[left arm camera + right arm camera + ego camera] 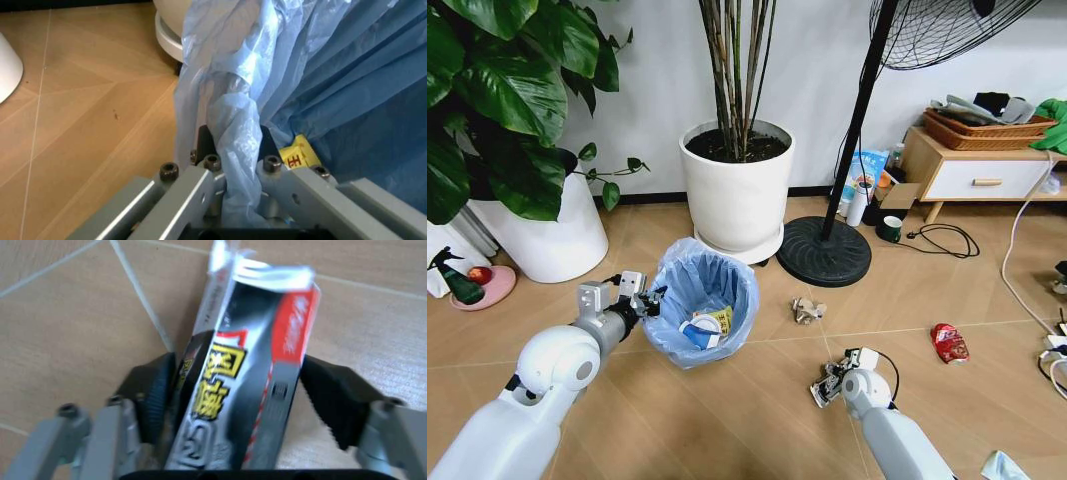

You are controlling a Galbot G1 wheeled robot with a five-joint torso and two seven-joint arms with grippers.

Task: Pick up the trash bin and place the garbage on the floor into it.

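Note:
The trash bin (702, 300), black under a crinkly light-blue bag, stands on the floor (757, 420) in front of the white pot. My left gripper (649, 300) is shut on its left rim, and the left wrist view shows the bag (233, 115) pinched in the gripper (237, 167). A yellow wrapper (719, 320) (295, 155) and a cup (697, 333) lie inside. My right gripper (830, 382) is low over the floor, closing on a silver wrapper (247, 385) with black, red and yellow print. The wrapper fills the gap between the pads (157, 392).
A crumpled paper wad (807, 310), a crushed red can (949, 343) and a pale blue packet (1005, 466) lie on the floor to the right. Behind the bin are a white plant pot (737, 190) and a fan base (824, 252). Cables (1027, 260) run at the right.

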